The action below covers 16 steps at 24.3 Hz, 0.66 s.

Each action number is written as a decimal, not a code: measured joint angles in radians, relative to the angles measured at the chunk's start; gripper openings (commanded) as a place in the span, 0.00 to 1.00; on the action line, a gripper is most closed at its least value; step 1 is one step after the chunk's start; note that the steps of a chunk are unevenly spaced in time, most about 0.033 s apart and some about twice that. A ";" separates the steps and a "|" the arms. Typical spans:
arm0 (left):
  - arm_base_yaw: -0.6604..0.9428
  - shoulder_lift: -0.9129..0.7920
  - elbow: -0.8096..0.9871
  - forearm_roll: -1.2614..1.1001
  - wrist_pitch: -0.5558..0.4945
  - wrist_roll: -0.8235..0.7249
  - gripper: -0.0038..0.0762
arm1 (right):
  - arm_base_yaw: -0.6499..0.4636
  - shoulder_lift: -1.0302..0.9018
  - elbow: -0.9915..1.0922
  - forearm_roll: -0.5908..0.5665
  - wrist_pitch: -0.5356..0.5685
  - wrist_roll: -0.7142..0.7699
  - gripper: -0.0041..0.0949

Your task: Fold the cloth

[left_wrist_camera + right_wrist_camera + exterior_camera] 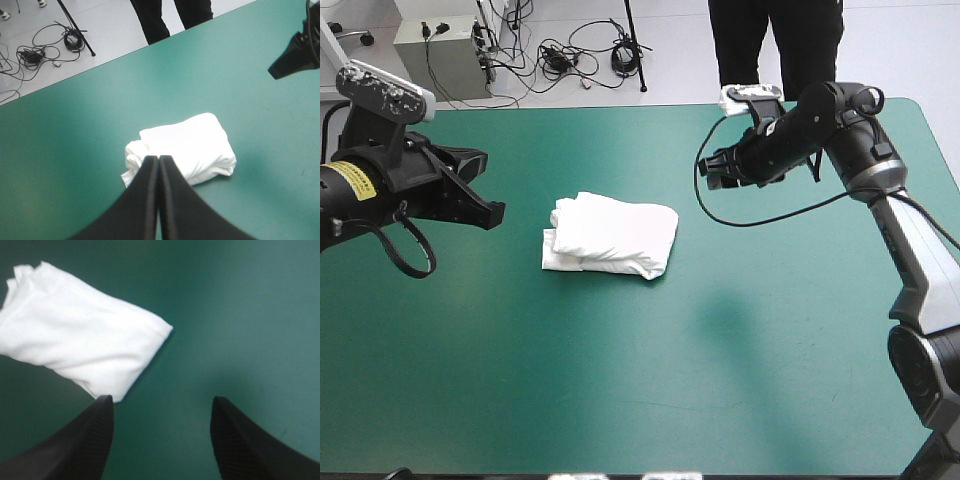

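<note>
folded white t-shirt (612, 236) bundle on the teal-green cover (620, 400) between left claw (492, 213) and right claw (710, 168), clear of both

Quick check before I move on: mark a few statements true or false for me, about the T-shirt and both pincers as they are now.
1. The T-shirt lies as a folded bundle on the table. True.
2. The left pincer is open. False: its fingers meet in one pointed arch, shut on nothing.
3. The right pincer is clamped on the T-shirt. False: it is open, and the bundle lies ahead of it and off to one side.
4. Neither pincer touches the T-shirt. True.
5. The T-shirt hangs over the table's near edge. False: it lies around the middle of the table.
</note>
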 measured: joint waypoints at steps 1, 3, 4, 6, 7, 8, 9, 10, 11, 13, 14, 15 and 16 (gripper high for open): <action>0.000 0.000 0.000 0.000 0.000 0.000 0.04 | -0.006 -0.012 0.075 0.012 -0.002 -0.001 0.60; 0.000 0.000 0.000 0.000 0.000 0.000 0.04 | -0.007 -0.009 0.232 0.116 -0.086 -0.042 0.60; 0.000 0.000 0.000 0.000 0.000 0.000 0.04 | -0.007 0.003 0.283 0.199 -0.150 -0.082 0.60; 0.000 0.000 0.000 0.000 0.000 0.000 0.04 | -0.007 0.030 0.328 0.290 -0.208 -0.137 0.60; 0.000 0.000 0.000 0.000 0.000 0.000 0.04 | -0.007 0.049 0.338 0.334 -0.232 -0.165 0.60; 0.000 0.000 0.000 0.000 -0.001 0.000 0.04 | -0.006 0.066 0.341 0.365 -0.245 -0.185 0.60; 0.000 0.000 0.000 0.000 -0.001 0.000 0.04 | -0.005 0.088 0.342 0.398 -0.258 -0.206 0.60; 0.000 0.000 0.000 0.000 -0.001 0.000 0.04 | -0.004 0.111 0.342 0.425 -0.270 -0.224 0.60; 0.000 0.000 0.000 0.000 -0.001 0.000 0.04 | -0.004 0.138 0.342 0.461 -0.283 -0.247 0.60; 0.000 0.001 0.000 -0.001 -0.002 0.000 0.04 | -0.003 0.187 0.342 0.516 -0.297 -0.285 0.60; 0.000 0.003 0.000 -0.001 -0.002 0.000 0.04 | -0.003 0.208 0.342 0.538 -0.306 -0.303 0.60; 0.000 0.003 0.000 -0.001 -0.002 0.000 0.04 | -0.003 0.220 0.342 0.558 -0.311 -0.314 0.60; 0.000 0.004 0.000 -0.001 -0.002 0.000 0.04 | -0.003 0.234 0.342 0.574 -0.317 -0.323 0.60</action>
